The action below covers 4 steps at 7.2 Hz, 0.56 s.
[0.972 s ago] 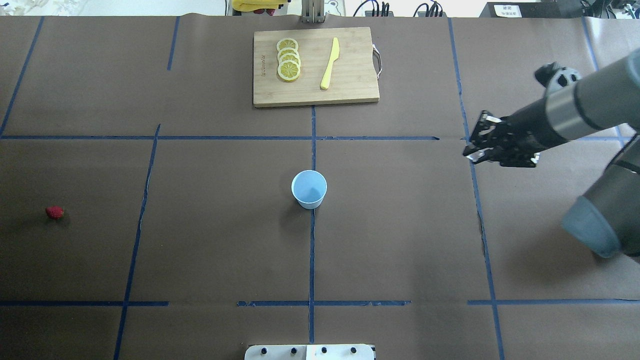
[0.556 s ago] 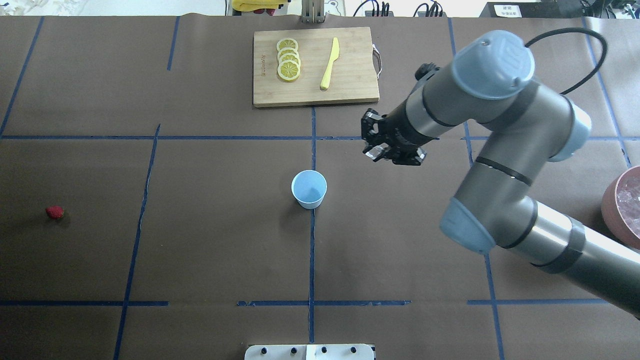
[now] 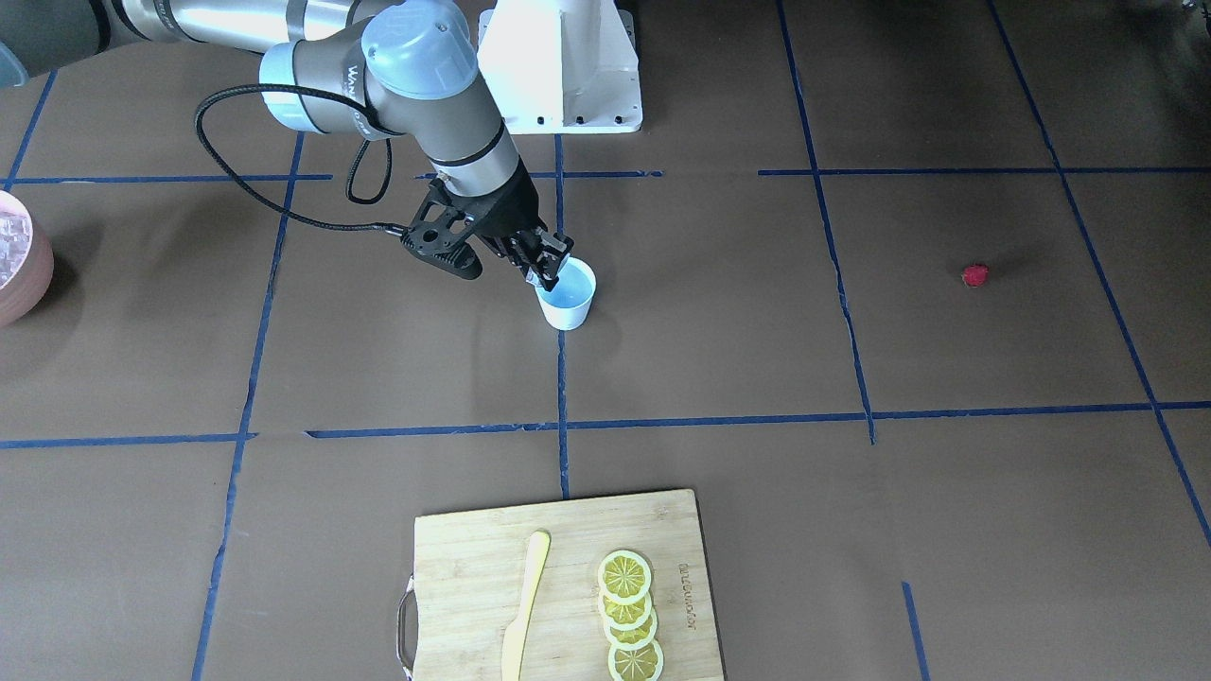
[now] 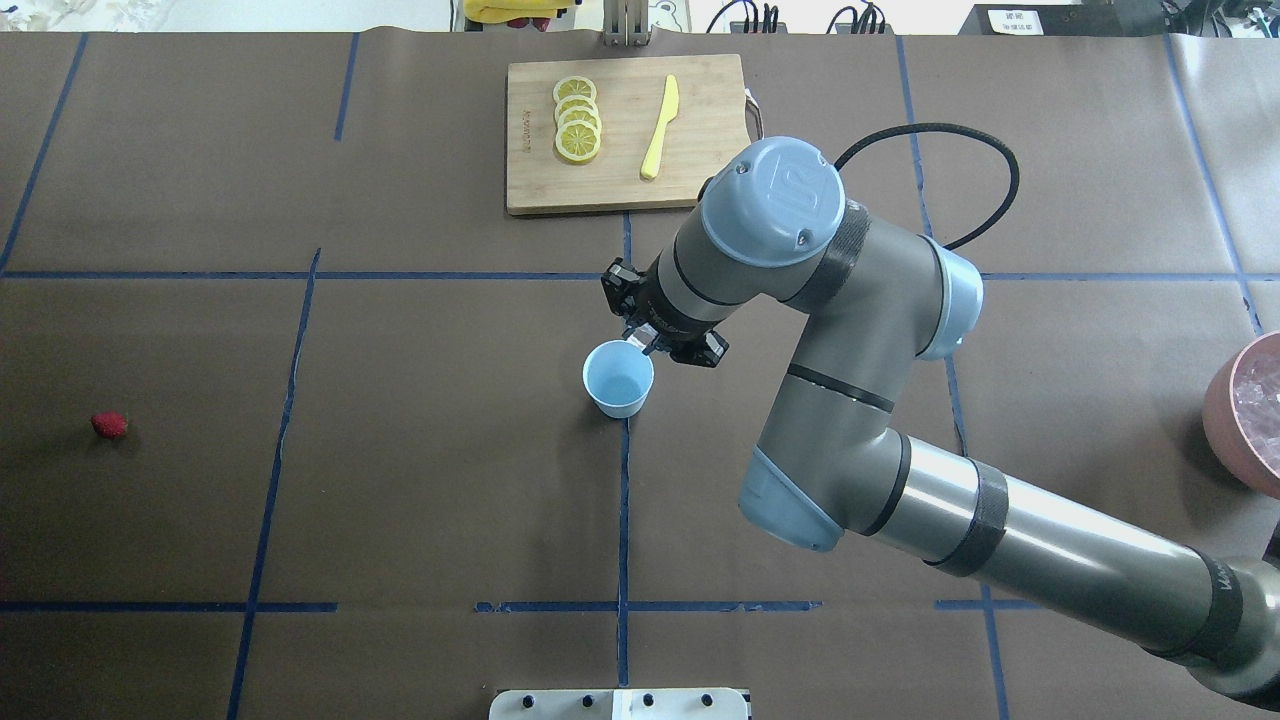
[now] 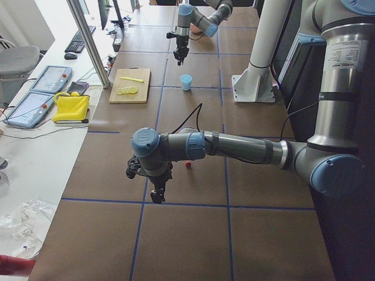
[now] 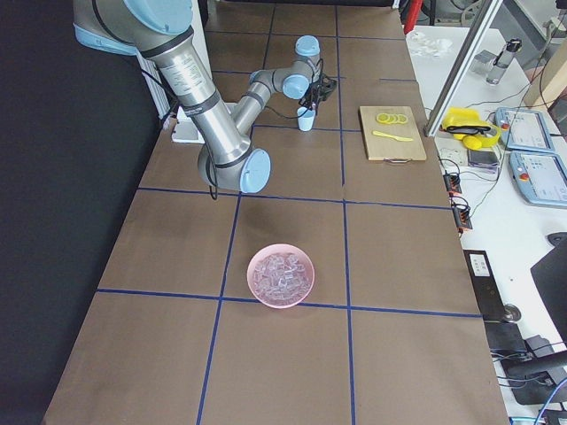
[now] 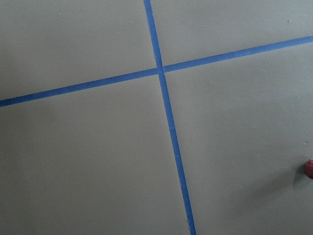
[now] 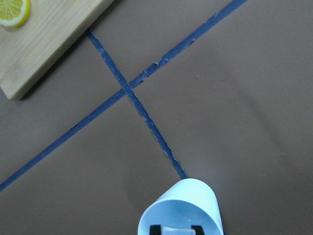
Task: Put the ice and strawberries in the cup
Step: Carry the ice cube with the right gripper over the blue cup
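At the middle of the table [image 4: 400,450], the cup [image 4: 619,388] was seen upright on a blue tape line, with bare brown paper left open all round its base. The right gripper [image 3: 552,269] was held just above the cup's rim on the robot's right side, tipped down toward the pale-blue mouth. Its jaws were clenched on a small pale ice cube [image 4: 639,346], which showed between the dark fingertips at the bottom of the right wrist view.

The strawberry [image 4: 110,424] was left lying well apart from the cup, near the table's left edge, with a wide stretch of open paper between the two. In the left wrist view it was cut by the frame's right edge. The left gripper [image 5: 158,193] was shown only in the exterior left view, hung well above the table, out to the left of the strawberry; whether its jaws were parted or closed could not be told.

At the table's right edge the pink bowl [image 6: 257,288] was set, heaped with ice [image 6: 282,273] and cut off by the frame in the overhead view. Along the far edge the cutting board [image 4: 620,190] was laid, with lemon slices [image 4: 577,120] and a yellow knife [image 4: 660,128] on it, well clear of the cup.
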Each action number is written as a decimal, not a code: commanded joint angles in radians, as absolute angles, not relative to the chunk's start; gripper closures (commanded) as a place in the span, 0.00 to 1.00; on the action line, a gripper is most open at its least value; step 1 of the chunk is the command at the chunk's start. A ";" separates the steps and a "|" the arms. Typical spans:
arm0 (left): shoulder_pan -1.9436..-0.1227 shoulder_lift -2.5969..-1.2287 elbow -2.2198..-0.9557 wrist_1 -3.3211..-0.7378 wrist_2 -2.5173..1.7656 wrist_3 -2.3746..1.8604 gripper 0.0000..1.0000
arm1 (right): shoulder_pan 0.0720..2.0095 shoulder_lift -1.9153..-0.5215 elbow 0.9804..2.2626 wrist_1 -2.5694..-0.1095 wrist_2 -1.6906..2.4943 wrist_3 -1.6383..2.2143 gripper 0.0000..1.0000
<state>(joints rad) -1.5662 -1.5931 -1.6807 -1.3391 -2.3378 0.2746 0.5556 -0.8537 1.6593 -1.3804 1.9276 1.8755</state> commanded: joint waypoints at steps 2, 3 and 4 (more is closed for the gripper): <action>-1.566 -1.592 -1.681 -1.345 -2.338 0.275 0.00 | 0.520 -0.845 1.643 -1.381 1.890 1.902 0.39; -1.566 -1.588 -1.681 -1.345 -2.338 0.276 0.00 | 0.520 -0.842 1.638 -1.381 1.890 1.904 0.30; -1.566 -1.588 -1.681 -1.345 -2.338 0.276 0.00 | 0.522 -0.841 1.638 -1.381 1.890 1.904 0.29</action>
